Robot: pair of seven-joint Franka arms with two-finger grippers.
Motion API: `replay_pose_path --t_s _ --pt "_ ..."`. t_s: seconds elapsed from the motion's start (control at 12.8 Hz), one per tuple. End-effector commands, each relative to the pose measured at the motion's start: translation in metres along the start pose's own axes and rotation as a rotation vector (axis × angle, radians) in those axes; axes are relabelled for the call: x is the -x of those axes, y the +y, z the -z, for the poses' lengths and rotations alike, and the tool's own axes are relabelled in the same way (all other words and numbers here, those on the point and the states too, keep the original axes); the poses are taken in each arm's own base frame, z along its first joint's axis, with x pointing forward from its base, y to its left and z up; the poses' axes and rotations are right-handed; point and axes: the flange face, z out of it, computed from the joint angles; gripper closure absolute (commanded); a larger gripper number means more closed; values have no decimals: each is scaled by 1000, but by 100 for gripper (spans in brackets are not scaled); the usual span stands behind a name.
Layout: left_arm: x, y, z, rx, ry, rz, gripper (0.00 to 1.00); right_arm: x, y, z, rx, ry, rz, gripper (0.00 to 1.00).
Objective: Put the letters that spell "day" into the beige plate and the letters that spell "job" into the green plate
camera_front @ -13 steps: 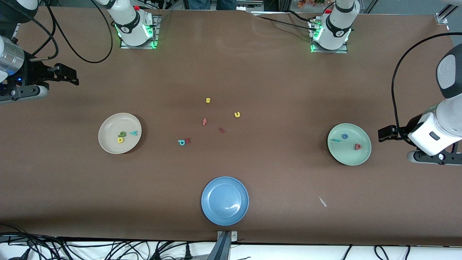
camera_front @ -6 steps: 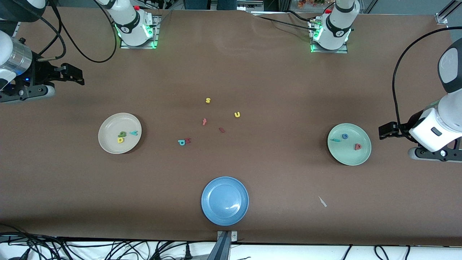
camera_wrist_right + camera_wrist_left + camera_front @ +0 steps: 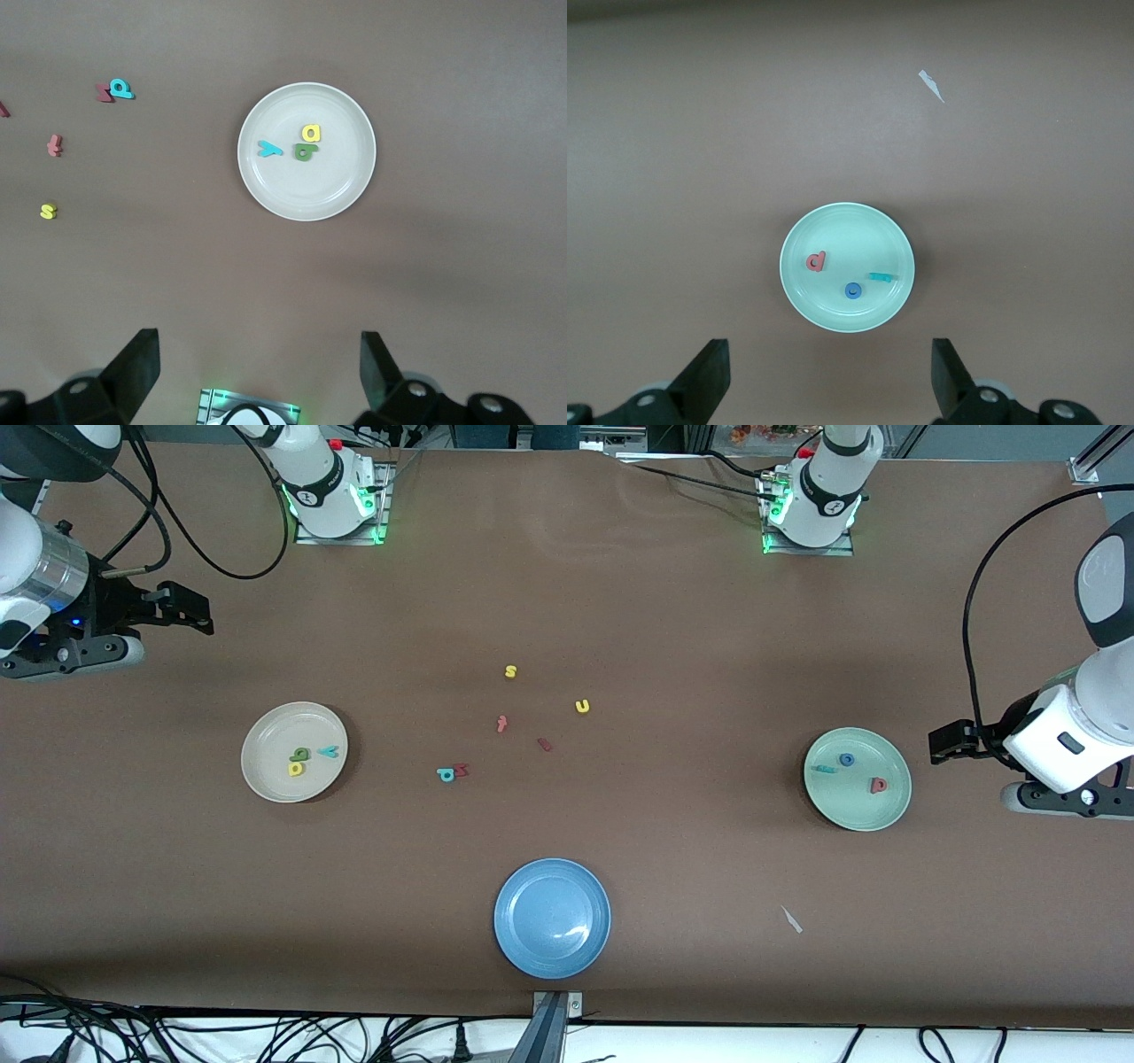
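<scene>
Since a second ago we see only the arms shift: the right gripper (image 3: 190, 611), over the table's edge at the right arm's end, has shifted a little, and the left gripper (image 3: 946, 744), over the strip between the green plate (image 3: 890, 810) and the table's edge at the left arm's end, has barely drifted. The plates and letters lie exactly where they were.

Both grippers hang empty with fingers spread wide, as each wrist view shows (image 3: 828, 390) (image 3: 257, 381).

The beige plate (image 3: 266, 775) sits toward the right arm's end. In it lie the letters that spell "day": the yellow "a" (image 3: 296, 768), the green "d" (image 3: 300, 754) touching it, and the teal "y" (image 3: 329, 751) just beside them, its long axis roughly along the table's length. The green plate holds the letters that spell "job": the salmon "b" (image 3: 878, 785), the blue "o" (image 3: 847, 759), and the thin teal "j" (image 3: 825, 769), also lying along the table's length; its hook is too small for us to place.

The blue plate (image 3: 514, 948) lies by the camera-side edge. Mid-table are the yellow "s" (image 3: 510, 671), yellow "u" (image 3: 582, 706), red "t" (image 3: 502, 724), a dark red piece (image 3: 544, 744), and a teal letter (image 3: 446, 774) touching a small red piece (image 3: 461, 770).

The front view alone shows the blue plate and the "u"; the wrist views show the finger gaps.
</scene>
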Motion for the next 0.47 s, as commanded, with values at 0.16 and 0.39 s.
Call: replay_pose_path --t_s 0.16,0.39 --pt "9 1 6 29 -7 0 0 -3 -3 0 -10 1 -3 0" --pt "9 0 5 30 -8 -2 0 -4 -4 -2 -11 -4 -3 0"
